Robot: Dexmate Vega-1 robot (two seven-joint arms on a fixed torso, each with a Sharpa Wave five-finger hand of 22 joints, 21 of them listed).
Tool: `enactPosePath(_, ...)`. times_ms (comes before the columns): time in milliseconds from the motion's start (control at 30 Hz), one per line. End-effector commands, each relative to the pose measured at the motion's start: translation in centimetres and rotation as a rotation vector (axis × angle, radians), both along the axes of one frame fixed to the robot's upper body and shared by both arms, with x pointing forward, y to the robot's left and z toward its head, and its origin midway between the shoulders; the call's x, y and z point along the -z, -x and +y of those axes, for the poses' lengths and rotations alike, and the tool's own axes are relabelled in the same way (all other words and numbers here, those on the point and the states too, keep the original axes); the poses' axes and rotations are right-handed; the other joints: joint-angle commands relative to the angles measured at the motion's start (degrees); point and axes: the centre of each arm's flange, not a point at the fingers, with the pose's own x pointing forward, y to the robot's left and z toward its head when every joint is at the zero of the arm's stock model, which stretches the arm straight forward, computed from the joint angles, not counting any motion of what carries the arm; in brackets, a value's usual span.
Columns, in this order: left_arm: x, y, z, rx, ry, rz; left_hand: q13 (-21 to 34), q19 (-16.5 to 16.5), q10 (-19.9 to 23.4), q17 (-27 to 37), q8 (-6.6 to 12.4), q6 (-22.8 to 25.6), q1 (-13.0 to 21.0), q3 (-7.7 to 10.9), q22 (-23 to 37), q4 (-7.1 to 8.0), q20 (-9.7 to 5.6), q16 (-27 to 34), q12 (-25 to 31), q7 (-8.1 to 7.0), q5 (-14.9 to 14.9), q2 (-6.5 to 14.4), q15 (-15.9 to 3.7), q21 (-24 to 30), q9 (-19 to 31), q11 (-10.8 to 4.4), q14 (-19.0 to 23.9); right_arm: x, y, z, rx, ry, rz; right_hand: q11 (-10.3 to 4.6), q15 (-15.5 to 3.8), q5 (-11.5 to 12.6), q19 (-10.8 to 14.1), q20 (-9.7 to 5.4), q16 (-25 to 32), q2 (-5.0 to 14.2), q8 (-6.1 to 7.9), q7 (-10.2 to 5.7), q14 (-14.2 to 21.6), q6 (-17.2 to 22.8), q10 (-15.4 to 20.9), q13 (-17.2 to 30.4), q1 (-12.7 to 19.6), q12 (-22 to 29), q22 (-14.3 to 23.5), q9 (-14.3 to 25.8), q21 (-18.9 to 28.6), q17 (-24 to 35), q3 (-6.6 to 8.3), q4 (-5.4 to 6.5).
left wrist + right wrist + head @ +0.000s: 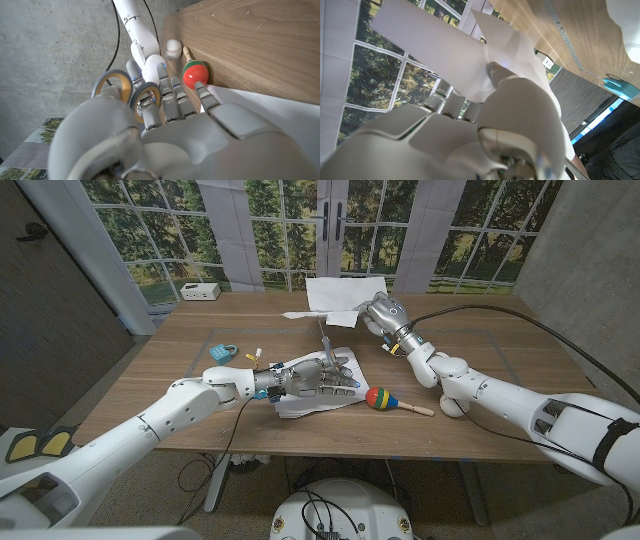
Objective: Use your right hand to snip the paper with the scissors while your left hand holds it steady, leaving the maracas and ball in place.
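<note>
Spanning the middle of the head view: the wooden worktop (pixel 200 395), running from centre left to the right edge.

Reaching in from the lower left corner toward frame centre: the left robot hand (pixel 312 375), held above a white paper sheet (pixel 300 406) just below centre, with the scissors (pixel 327 350) caught among its fingers (blades sticking upward in the head view, gold-rimmed handle loops (pixel 116 86) sitting close behind the fingers (pixel 165 92) in the left wrist view).

Coming in from the lower right and stretching to upper centre: the right robot hand (pixel 381 313), grasping a second white paper (pixel 340 295) and holding it lifted off the worktop near the far edge; in the right wrist view, fingers (pixel 512 87) pinching the white paper (pixel 445 45) against the window backdrop.

Lying just right of the left robot hand, a little right of frame centre: the maraca (pixel 384 398), red, green and blue head with a wooden stick pointing right, touching the corner of the paper sheet in the left wrist view (pixel 195 74).

Sitting further right, tucked beside the right forearm: the ball (pixel 452 406), white (stitched like a baseball in the left wrist view (pixel 173 48)).

Resting left of centre: a teal padlock (pixel 223 352).

Standing at the upper left, near the worktop's far edge: a small white box (pixel 201 291).
</note>
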Motion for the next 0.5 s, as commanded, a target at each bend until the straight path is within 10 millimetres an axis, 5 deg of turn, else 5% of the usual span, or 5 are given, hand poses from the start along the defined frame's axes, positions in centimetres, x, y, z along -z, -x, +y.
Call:
enactPosePath(33, -0.28, 0.02, -0.04, 0.019, -0.009, -0.026, 0.3, 0.1, 9.9, 0.2, 0.69, -0.1, 4.1, 3.51, -0.1, 1.50, -0.64, 0.2, 0.3, -0.11, -0.4, 4.3, -6.09, 0.2, 0.5, -10.02, 0.7, 0.11, -0.49, -0.33, 0.025, -0.004, 0.017, 0.17, -6.33, -0.1, -0.2, -7.11, -0.4, -0.10, -0.19, -0.15, 0.9, 0.5, 0.6, 0.6, -0.4, -0.3, 0.1, 0.1, 0.6, 0.5, 0.19, -0.27)
enactPosePath(500, -0.75, 0.19, 0.48, 0.016, -0.031, -0.028, 0.7, 0.2, 9.8, 0.2, 1.04, 0.1, 3.1, 4.92, -0.1, 1.40, -0.75, 0.0, 0.4, -0.24, -1.5, 3.8, -5.91, 0.2, 0.2, -10.13, 0.8, -0.10, -1.18, 0.23, 0.022, -0.014, 0.014, 0.16, -6.33, -0.1, -0.6, -7.14, -1.4, -0.07, -0.29, -0.15, 1.1, 0.5, 1.0, 1.1, -0.5, -1.0, 0.1, 0.2, 1.4, 1.0, 0.21, -0.36)
